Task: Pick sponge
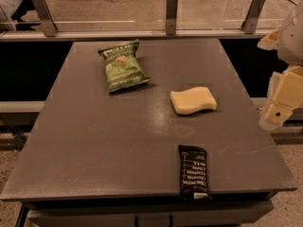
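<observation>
The pale yellow sponge (193,100) lies flat on the grey table (94,141), right of its middle, with its wavy sides showing. My gripper (279,109) hangs at the right edge of the view, beyond the table's right side, level with the sponge and well to the right of it. It touches nothing. Part of the arm is cut off by the frame's edge.
A green chip bag (122,66) lies at the back left of the sponge. A black snack bar with white text (192,172) lies at the table's front edge, partly overhanging it. A glass railing with metal posts (171,12) runs behind the table.
</observation>
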You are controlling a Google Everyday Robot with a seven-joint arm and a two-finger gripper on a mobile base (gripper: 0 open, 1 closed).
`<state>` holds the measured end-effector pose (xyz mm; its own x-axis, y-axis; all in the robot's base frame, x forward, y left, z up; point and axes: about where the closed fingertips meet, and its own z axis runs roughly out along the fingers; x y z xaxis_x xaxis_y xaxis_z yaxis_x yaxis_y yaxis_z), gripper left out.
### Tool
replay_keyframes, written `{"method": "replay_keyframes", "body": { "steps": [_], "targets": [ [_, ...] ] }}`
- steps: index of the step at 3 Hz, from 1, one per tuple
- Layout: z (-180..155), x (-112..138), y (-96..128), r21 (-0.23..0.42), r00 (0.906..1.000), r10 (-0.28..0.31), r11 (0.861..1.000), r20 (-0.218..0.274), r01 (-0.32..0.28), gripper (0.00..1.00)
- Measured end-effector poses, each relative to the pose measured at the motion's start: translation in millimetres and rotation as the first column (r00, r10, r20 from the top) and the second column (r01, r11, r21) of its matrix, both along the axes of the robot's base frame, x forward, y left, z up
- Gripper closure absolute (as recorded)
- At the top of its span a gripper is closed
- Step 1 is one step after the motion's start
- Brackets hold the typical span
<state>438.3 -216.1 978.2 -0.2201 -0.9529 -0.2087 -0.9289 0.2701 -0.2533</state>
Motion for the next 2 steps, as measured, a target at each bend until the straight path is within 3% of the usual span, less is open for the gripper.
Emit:
{"method": "replay_keyframes", "body": {
  "steps": [2],
  "targets": [
    [-7.2,11.4,9.6,0.034,0.9996,0.029,0.999,0.005,-0.029,0.0]
  ]
}}
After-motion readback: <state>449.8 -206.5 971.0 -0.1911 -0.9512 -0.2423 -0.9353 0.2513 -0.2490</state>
